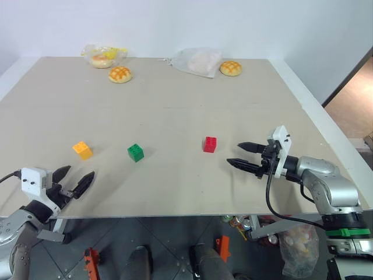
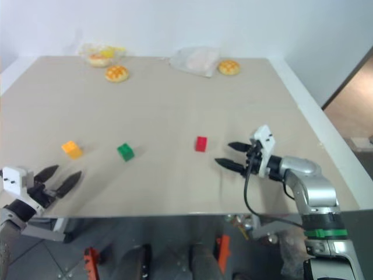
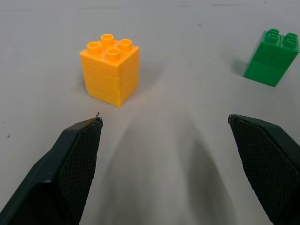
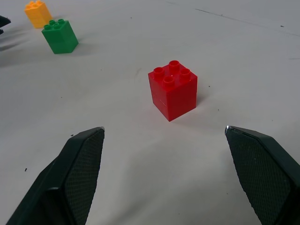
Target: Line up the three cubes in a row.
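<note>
Three studded cubes stand apart on the beige table (image 1: 175,111), roughly in a line across its near half: a yellow-orange cube (image 1: 82,150) at the left, a green cube (image 1: 135,152) in the middle, a red cube (image 1: 210,144) at the right. My left gripper (image 1: 74,179) hovers open at the near left edge, a short way in front of the yellow-orange cube (image 3: 110,68), holding nothing. To the right of the red cube (image 4: 172,89), my right gripper (image 1: 240,154) is open too, pointing toward it and apart from it.
At the table's far edge lie a golden bun (image 1: 120,74), another bun (image 1: 231,67), a clear bag with food (image 1: 104,56) and a white plastic bag (image 1: 198,61). The table's right edge (image 1: 326,125) borders open floor; clutter sits below the near edge.
</note>
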